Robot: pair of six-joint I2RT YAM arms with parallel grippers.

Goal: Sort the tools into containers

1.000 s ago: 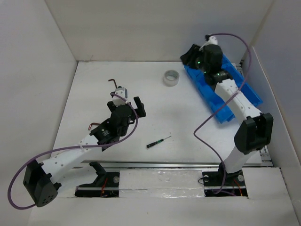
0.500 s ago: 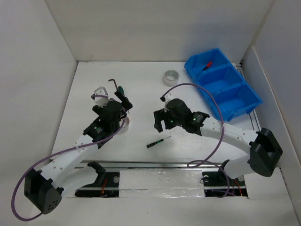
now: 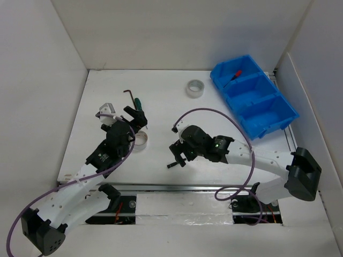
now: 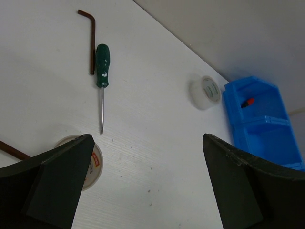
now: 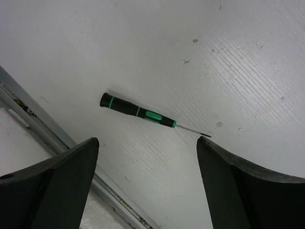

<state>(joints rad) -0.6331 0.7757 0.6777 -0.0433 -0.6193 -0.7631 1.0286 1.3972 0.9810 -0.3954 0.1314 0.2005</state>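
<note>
White tabletop (image 3: 161,101) walled in white, blue bin (image 3: 252,93) at its far right. Well left of the bin, right gripper (image 5: 145,143) spread wide over thin dark screwdriver (image 5: 143,113); farther left, left gripper (image 4: 147,138) equally wide, empty.

A thin dark screwdriver (image 5: 143,114) lies flat on the table (image 5: 248,57), the right gripper (image 5: 147,142) spread wide over it, a metal rail (image 5: 28,112) near its handle
</note>
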